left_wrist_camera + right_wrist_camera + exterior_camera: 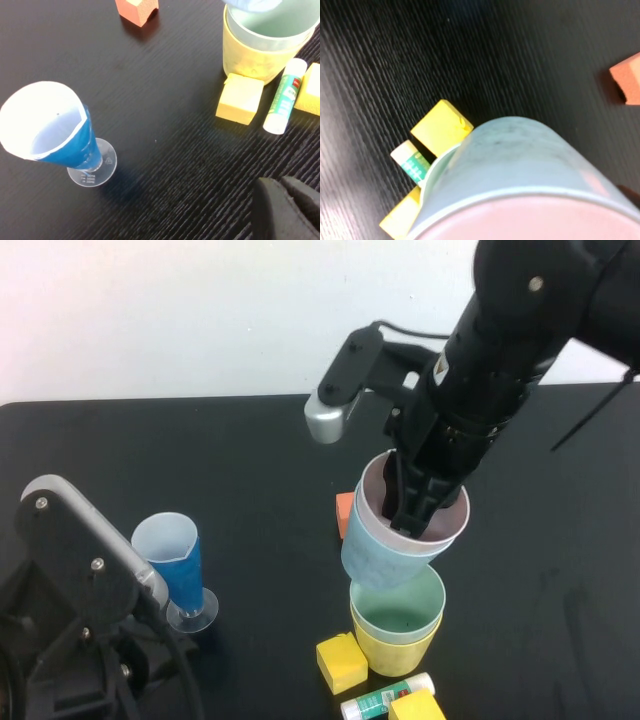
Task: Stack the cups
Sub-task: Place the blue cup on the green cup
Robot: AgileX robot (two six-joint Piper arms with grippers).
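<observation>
- A black table (150,460) with a fine wood grain fills the scene, with a white wall behind it.
- The right gripper (410,508) hangs over the middle right of the table. One dark finger reaches down inside the pink cup (452,530), pinching its wall.
- The left gripper (287,210) is raised over the near left of the table, close to the cone cup. Its fingers are together.
- The pink cup is nested in the blue cup (375,562). Both are matte, tapered tumblers, held tilted in the air just above the other two.
- The green cup (398,617) sits nested inside the yellow cup (400,650), upright on the near right of the table.
- A narrow blue-and-white cone cup (172,558) stands upright on a clear foot at the near left, well apart from the tumblers.
- An orange block (345,512) lies behind the held cups.
- A yellow block (341,662) touches the yellow cup's base; a second yellow block (415,707) lies near it.
- A white and green tube (385,697) lies between the two yellow blocks.
</observation>
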